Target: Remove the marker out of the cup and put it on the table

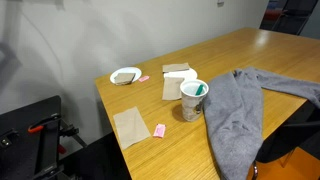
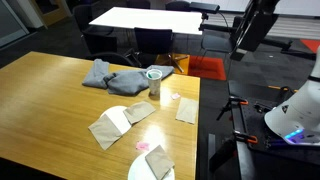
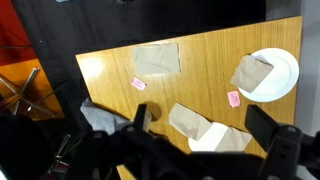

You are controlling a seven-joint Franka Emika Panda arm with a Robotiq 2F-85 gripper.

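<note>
fingers (image 3: 268, 128) spread wide apart, gripping nothing, high above the desk (image 3: 200, 60), teal marker (image 1: 198, 90) standing inside the white cup (image 1: 192, 104), grey cloth (image 1: 238, 110) just beside the cup, brown napkin (image 1: 131, 125) near the cup

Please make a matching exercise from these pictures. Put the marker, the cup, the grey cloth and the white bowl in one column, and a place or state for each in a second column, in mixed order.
Column one:
1. marker
2. cup
3. grey cloth
4. white bowl

Column two:
A. holds a brown napkin
B. stands upright on the table
C. lies crumpled beside the cup
D. sticks out of the cup

Pairs: 1-D, 2-B, 3-C, 4-A
</note>
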